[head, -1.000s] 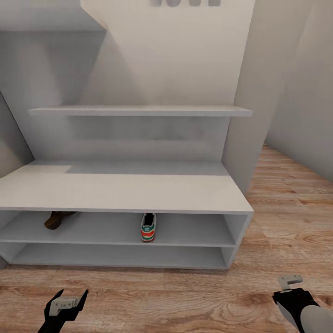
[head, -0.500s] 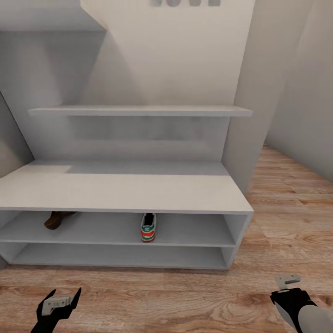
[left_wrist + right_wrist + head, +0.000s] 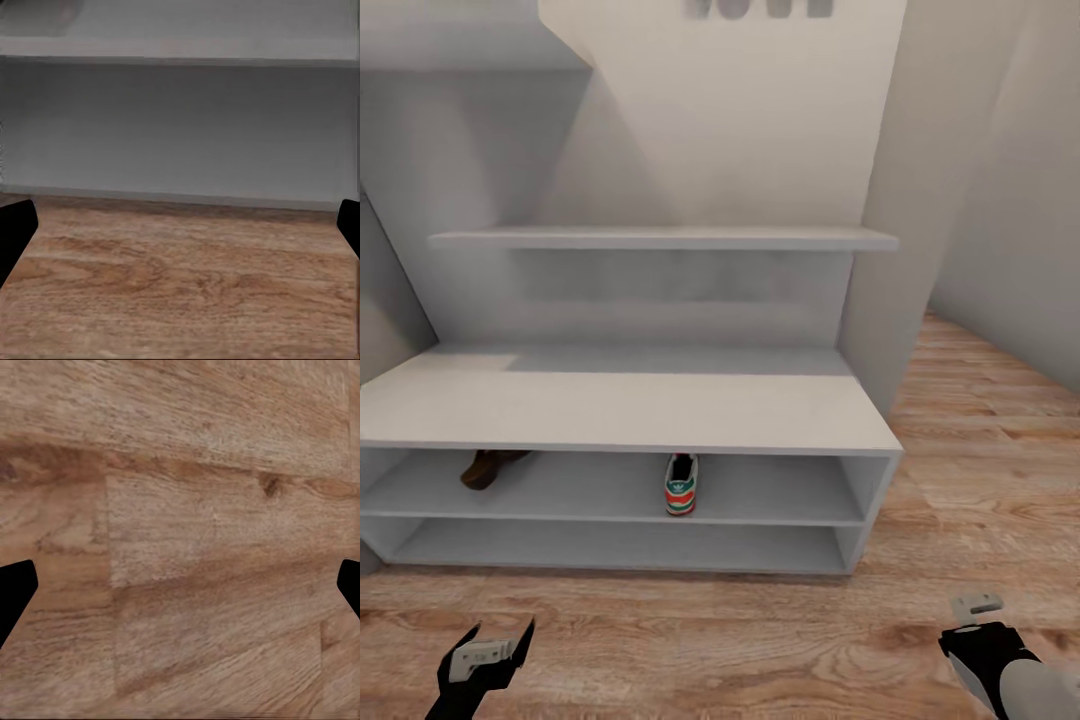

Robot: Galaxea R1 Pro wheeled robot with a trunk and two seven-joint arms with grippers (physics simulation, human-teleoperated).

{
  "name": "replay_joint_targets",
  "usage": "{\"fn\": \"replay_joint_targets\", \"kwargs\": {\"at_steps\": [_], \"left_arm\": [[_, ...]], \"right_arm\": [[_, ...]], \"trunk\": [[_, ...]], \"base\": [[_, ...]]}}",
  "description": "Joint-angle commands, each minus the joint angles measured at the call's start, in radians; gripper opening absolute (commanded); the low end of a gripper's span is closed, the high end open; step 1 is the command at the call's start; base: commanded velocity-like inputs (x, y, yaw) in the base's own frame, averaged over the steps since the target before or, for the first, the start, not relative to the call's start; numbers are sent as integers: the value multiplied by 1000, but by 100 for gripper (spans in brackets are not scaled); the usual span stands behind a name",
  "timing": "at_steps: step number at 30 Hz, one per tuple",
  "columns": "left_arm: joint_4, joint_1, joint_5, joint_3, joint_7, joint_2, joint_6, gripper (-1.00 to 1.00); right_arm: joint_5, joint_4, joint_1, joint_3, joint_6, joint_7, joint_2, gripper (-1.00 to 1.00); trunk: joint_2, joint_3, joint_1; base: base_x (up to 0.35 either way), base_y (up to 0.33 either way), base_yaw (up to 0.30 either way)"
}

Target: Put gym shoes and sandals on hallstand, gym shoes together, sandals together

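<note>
Nearest the robot, the left pincer is hanging low over the wood floor, its fingers standing apart with nothing between them. In the left wrist view the two dark fingertips are sitting at the far edges with bare planks between them and the rack's lowest opening beyond. The right pincer is hovering over the floor at the robot's right side; in the right wrist view its fingertips are likewise spread wide over wood grain, gripping nothing.

Beyond the pincers, the shoe rack is standing on the floor against the wall. On its upper low shelf, one gym shoe is resting roughly mid-width, heel facing outward, showing green and red stripes. Well apart from it, toward the left end of the same shelf, one brown sandal is lying partly shadowed under the broad top. The bottom shelf is showing no shoes. The broad top is carrying nothing.

Farther back, a wall shelf is running across the rear panel. At the right, the floor is continuing past a pale wall.
</note>
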State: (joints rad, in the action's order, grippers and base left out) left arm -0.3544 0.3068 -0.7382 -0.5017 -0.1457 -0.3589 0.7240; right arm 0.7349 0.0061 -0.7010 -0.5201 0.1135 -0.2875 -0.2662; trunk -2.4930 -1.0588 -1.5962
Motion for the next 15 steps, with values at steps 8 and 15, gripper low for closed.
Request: {"fn": "replay_joint_targets", "kwargs": {"at_steps": [8,15], "left_arm": [[0,0,0,0,0,0,0,100],[0,0,0,0,0,0,0,100]], "right_arm": [[0,0,0,0,0,-1,9,100],[0,0,0,0,0,-1,14,100]], "trunk": [[0,0,0],[0,0,0]], "base": [[-276,-10,0],[-322,-3,0]]}}
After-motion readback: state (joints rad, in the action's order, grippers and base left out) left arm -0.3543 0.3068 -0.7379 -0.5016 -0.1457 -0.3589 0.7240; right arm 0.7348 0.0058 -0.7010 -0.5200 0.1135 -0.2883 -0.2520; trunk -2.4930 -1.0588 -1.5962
